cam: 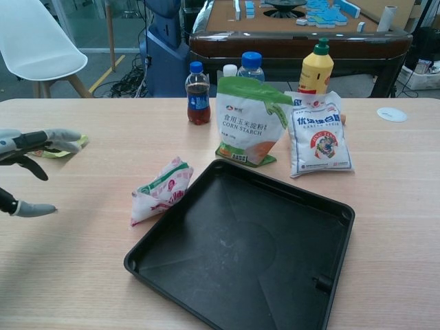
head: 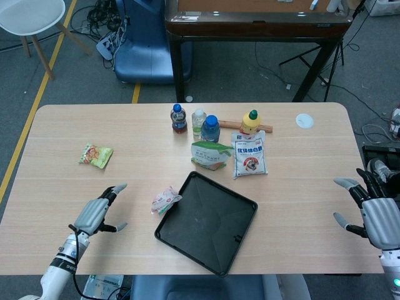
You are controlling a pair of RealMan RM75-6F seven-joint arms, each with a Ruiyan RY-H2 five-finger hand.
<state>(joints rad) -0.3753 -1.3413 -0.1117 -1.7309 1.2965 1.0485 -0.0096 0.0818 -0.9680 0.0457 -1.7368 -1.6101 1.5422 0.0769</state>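
Note:
My left hand (head: pixel 95 214) hovers open over the table's near left part, fingers spread toward a small white, red and green packet (head: pixel 165 199); it also shows at the chest view's left edge, left hand (cam: pixel 24 165). The packet (cam: pixel 161 190) lies against the left side of a black tray (head: pixel 206 224). My right hand (head: pixel 375 212) is open at the table's right edge, holding nothing. Behind the tray (cam: pixel 240 254) stand a corn starch bag (cam: pixel 249 121) and a white bag (cam: pixel 319 133).
A green and yellow snack packet (head: pixel 95 155) lies far left. Behind the bags stand a cola bottle (head: pixel 179 119), a clear bottle (head: pixel 199 122), a blue-capped bottle (head: pixel 210 129) and a yellow bottle (head: pixel 250 122). A white disc (head: pixel 304 120) lies at the back right.

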